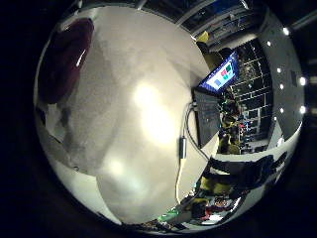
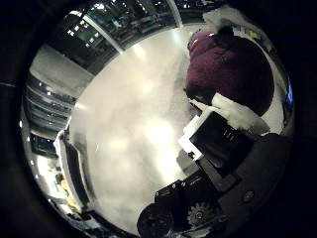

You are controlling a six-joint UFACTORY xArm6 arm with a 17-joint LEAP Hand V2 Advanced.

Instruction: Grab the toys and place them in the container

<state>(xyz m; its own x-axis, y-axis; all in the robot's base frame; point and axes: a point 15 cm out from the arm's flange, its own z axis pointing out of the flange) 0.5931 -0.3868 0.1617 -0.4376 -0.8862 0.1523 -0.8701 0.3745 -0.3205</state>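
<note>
Fingers [image 2: 218,134] of the hand [image 2: 208,168], white and black, reach in from about four o'clock of the thumb-side view toward a dark maroon soft toy [image 2: 233,74]; whether they are spread, closed, or touching it, I cannot tell. That toy shows against the pale table [image 2: 129,144], at about one o'clock in the thumb-side view and ten o'clock in the little-finger-side view. No container shows in either view, so, as I judge it, the task is early: nothing is seen stowed, though whether this toy is lifted yet I cannot tell. An open laptop [image 1: 213,94] sits at the table's far side, about three o'clock, well apart from the toy. Nothing stands between hand and toy.
</note>
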